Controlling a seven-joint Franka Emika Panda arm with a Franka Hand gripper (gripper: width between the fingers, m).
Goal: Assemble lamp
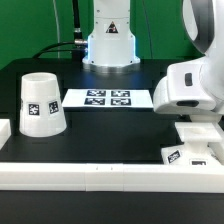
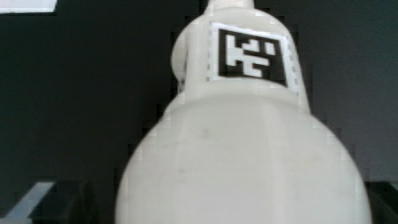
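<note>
Shade point(image 1: 42, 103) on black table point(image 1: 110, 135), green backdrop point(image 1: 30, 25)

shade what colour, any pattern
White shade with a black-and-white marker tag on its side; best in the exterior view.

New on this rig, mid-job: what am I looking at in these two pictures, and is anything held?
The white machine on the exterior view's right is a robot arm; its hand hangs low over the black table. That picture comes from a camera off the arm; the other from a camera on the wrist. On the table are the lamp shade, wide end down, the flat marker board, and white rails along the near edge. The wrist view is filled by the bulb, its tag facing the camera. The hand is open; nothing is held.
</note>
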